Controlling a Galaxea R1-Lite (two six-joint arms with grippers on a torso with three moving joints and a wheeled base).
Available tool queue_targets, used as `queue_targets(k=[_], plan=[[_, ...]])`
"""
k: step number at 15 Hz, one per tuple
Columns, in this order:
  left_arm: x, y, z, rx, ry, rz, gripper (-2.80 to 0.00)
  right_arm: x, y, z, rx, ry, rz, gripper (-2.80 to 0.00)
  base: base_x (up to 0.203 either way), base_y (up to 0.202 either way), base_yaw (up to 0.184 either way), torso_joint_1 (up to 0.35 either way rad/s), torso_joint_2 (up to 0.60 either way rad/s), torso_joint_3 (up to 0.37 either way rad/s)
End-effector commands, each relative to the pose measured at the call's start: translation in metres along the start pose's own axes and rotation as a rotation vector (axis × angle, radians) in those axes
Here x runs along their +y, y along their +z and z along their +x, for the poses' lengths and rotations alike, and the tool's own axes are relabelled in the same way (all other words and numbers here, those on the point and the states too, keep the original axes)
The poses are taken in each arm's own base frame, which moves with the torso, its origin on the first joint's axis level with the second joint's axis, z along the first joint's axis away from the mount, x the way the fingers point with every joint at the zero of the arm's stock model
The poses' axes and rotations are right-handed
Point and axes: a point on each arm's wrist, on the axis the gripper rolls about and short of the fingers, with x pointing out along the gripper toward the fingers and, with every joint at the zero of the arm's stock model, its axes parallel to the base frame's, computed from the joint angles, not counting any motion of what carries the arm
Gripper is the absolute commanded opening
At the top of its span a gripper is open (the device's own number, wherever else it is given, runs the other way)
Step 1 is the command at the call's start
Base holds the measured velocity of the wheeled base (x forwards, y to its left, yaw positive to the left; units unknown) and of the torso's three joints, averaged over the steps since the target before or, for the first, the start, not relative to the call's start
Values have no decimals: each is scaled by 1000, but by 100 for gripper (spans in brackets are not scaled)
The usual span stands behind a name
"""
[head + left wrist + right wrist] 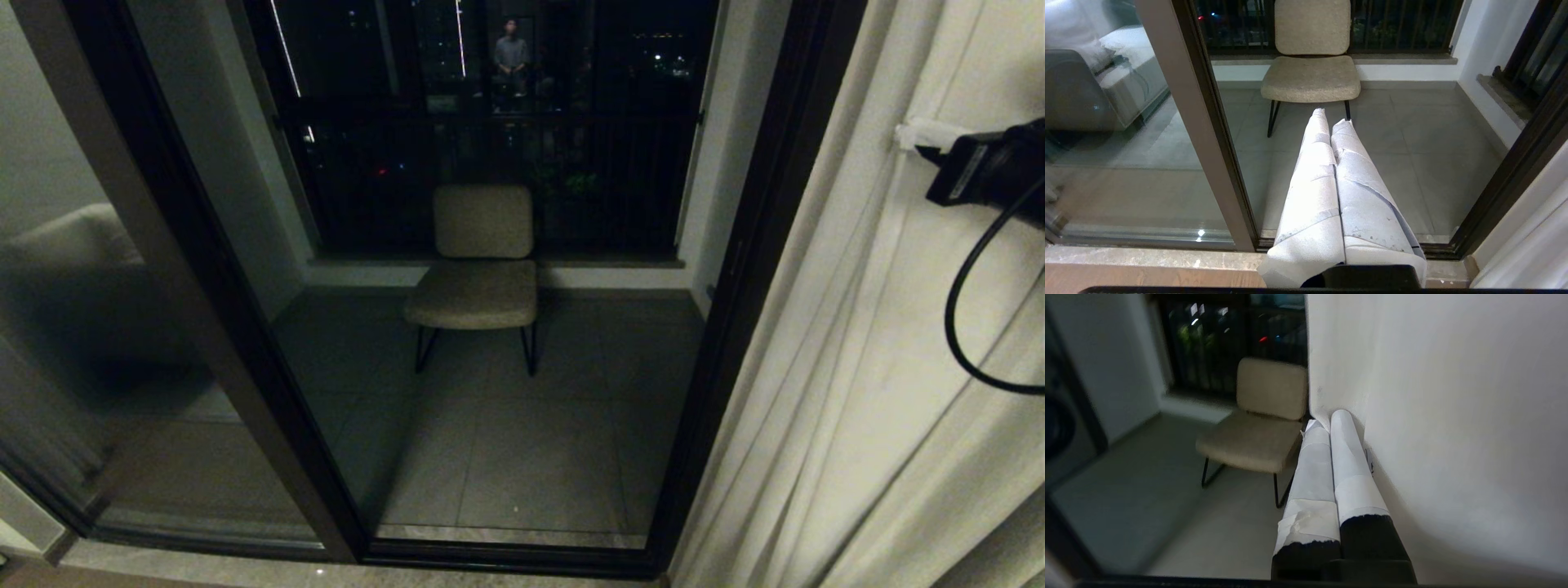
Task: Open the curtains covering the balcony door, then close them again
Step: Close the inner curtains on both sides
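My right gripper is up at the right edge of the head view, white-wrapped fingers pressed together side by side – clamped down w/ the tips right at the curtain. Can't tell from the wrist cam whether any fabric is actually pinched between them; the cloth lies against the outer finger. A black cable loops down off that arm in front of the pleats. The cream curtain hangs bunched on the right, beside the dark frame of the balcony door, so the glass is uncovered – I see a beige chair on the tiled balcony and a railing behind it. Left gripper isn't in the head view; its own cam shows its fingers closed on nothing, pointing at door & chair
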Motion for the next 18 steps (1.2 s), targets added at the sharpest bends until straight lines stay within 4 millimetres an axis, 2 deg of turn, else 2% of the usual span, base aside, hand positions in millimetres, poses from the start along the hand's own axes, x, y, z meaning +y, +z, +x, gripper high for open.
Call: queue_targets(k=[1,4,10,18], plan=[[0,0,0,-1,0,0,-280,11,4,7,-19,-40,39,-280,0,0,0,0,0,0],[0,0,0,-1,0,0,-280,16,11,9,-45,-104,73,-280,0,0,0,0,0,0],[0,0,0,-1,-1,0,-280,47,21,16,-94,-123,130,-280,0,0,0,0,0,0],[0,0,0,-1,0,0,-280,48,20,15,-115,-165,133,-280,0,0,0,0,0,0]])
